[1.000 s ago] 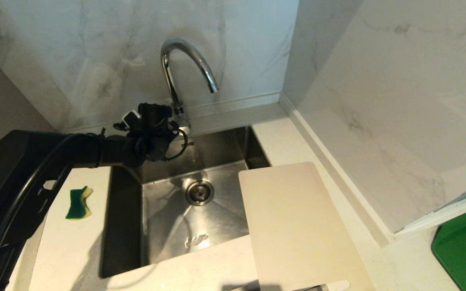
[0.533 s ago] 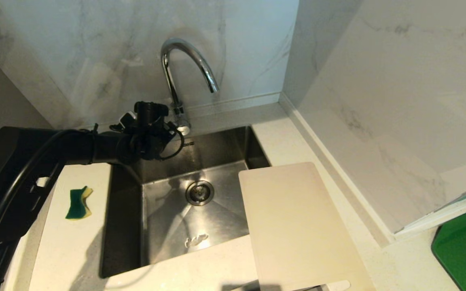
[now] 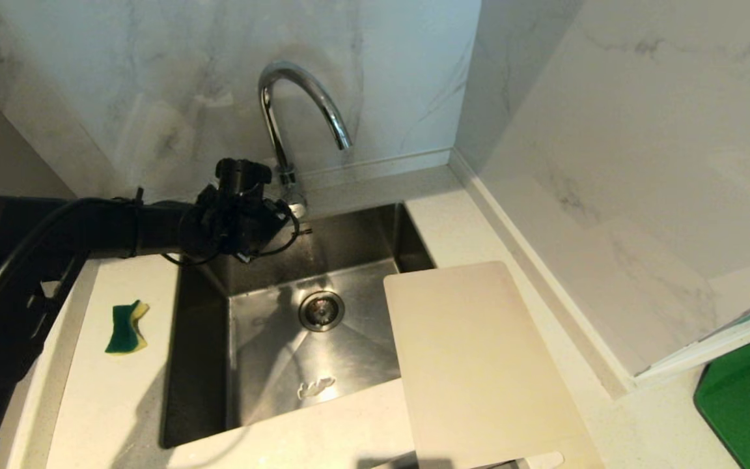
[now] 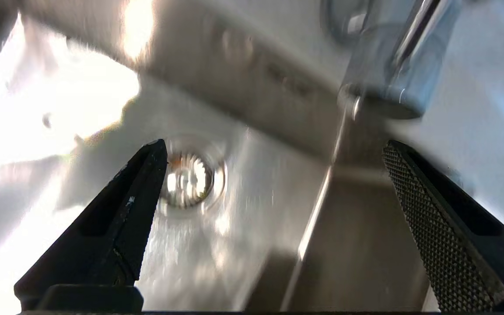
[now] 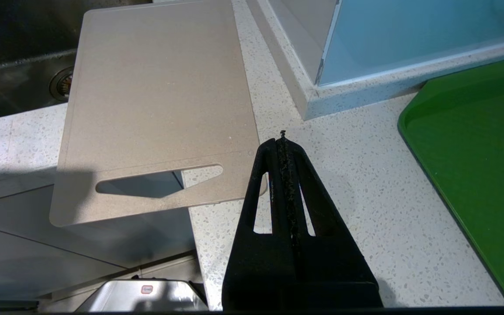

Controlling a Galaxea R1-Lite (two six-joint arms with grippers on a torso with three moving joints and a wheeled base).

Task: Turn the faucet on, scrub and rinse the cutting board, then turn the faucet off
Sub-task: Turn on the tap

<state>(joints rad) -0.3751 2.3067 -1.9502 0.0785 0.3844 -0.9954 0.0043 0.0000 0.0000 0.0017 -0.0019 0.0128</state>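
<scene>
Moved: left arm has drawn back toward the robot's left since a second ago, its wrist turned, with the left tool kept at the base of the faucet.
Left tool: fingers spread wide, gripping nothing; between them the left wrist view shows the sink drain and the chrome foot of the faucet.
Right tool: fingers pressed together, empty, hovering over the speckled counter just beside the handle end of the cutting board.
Cutting board: lies flat on the counter right of the sink, far corner overhanging the basin, handle slot over the counter's front edge.
Faucet: upright behind the sink, spout arched over the basin.
Sponge: green and yellow, left of the sink.
Green board: far right, well apart.
</scene>
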